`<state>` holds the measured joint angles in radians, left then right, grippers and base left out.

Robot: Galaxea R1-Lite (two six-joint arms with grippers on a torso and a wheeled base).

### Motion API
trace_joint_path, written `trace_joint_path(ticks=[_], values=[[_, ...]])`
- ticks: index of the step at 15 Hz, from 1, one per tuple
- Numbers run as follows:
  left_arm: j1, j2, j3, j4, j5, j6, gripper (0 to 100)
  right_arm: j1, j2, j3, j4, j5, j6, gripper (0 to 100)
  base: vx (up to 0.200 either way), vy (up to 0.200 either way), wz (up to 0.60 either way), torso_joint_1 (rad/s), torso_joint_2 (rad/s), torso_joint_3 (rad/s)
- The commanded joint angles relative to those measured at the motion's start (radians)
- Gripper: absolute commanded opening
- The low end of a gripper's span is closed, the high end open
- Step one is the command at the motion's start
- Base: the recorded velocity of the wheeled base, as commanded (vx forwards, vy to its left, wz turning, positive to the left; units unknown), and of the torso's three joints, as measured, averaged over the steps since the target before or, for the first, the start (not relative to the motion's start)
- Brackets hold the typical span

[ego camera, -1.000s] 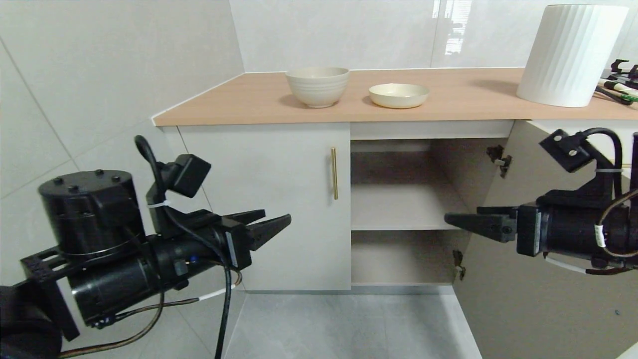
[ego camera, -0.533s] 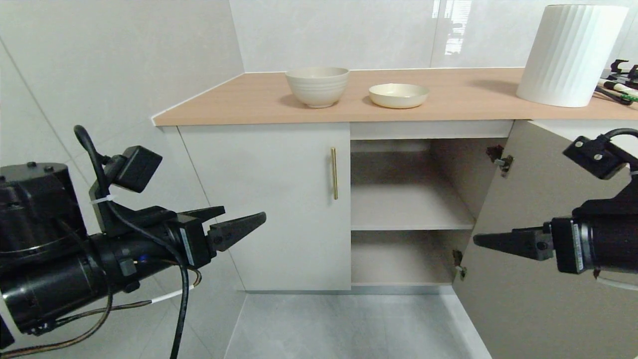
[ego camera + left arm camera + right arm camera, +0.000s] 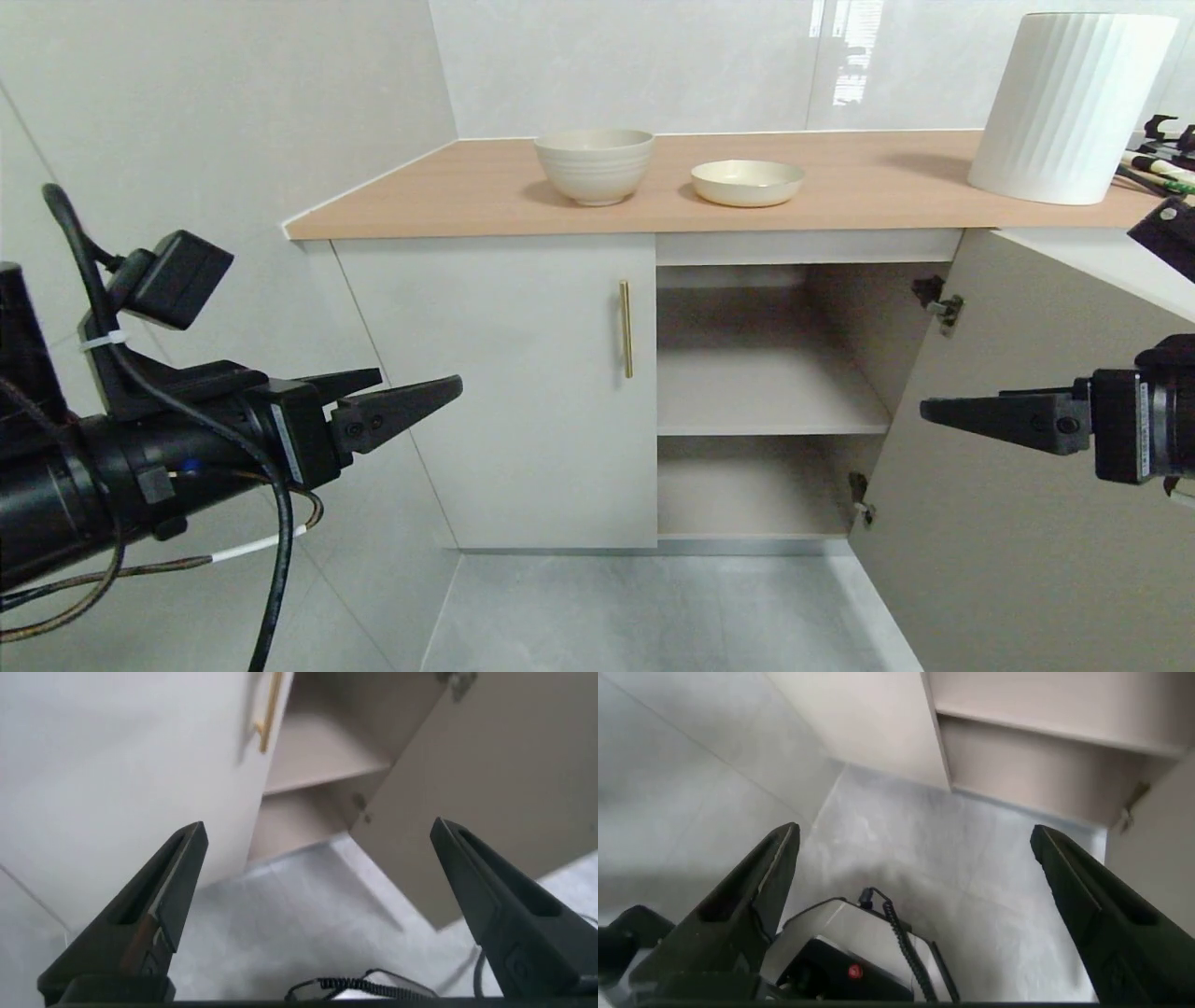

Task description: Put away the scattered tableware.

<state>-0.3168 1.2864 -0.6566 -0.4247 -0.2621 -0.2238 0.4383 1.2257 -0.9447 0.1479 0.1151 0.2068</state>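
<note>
A deep cream bowl point(image 3: 594, 164) and a shallow cream dish point(image 3: 747, 181) stand side by side on the wooden countertop point(image 3: 448, 201). Below them the cabinet's right half is open, with a bare shelf point(image 3: 756, 383) inside. My left gripper point(image 3: 415, 381) hovers in front of the closed left door, well below the counter, open and holding nothing. My right gripper point(image 3: 934, 411) is level with the shelf, in front of the open door point(image 3: 990, 523), and holds nothing. The left wrist view shows the left gripper point(image 3: 318, 849) open wide over the floor. The right gripper point(image 3: 915, 849) is just as wide in its own view.
A tall white ribbed container point(image 3: 1069, 103) stands at the counter's right end, with several utensils point(image 3: 1158, 168) beside it. The closed left door has a gold handle point(image 3: 625, 327). A tiled wall runs along the left. Grey floor point(image 3: 653, 607) lies before the cabinet.
Both arms have drawn back from the cabinet: the left gripper moved left and slightly up, the right gripper moved right. The bowl and dish stayed in place.
</note>
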Motion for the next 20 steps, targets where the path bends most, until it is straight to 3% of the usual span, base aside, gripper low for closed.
trace_joint_path(ticks=[1, 11, 20], values=[[0.016, 0.001, -0.001, 0.0, 0.0, 0.0, 100, 0.008, -0.009, 0.001, -0.001, 0.0, 0.0, 100, 0.2, 0.0, 0.0, -0.002, -0.01, 0.002], [0.024, 0.008, -0.011, 0.001, 0.0, 0.0, 100, 0.016, -0.012, 0.015, -0.002, 0.006, -0.001, 100, 0.2, 0.0, 0.0, 0.005, 0.0, 0.001], [0.024, 0.005, -0.011, -0.002, 0.0, -0.002, 100, 0.016, -0.045, 0.078, -0.102, 0.009, -0.035, 100, 0.0, 0.0, 0.0, 0.006, -0.02, -0.018]])
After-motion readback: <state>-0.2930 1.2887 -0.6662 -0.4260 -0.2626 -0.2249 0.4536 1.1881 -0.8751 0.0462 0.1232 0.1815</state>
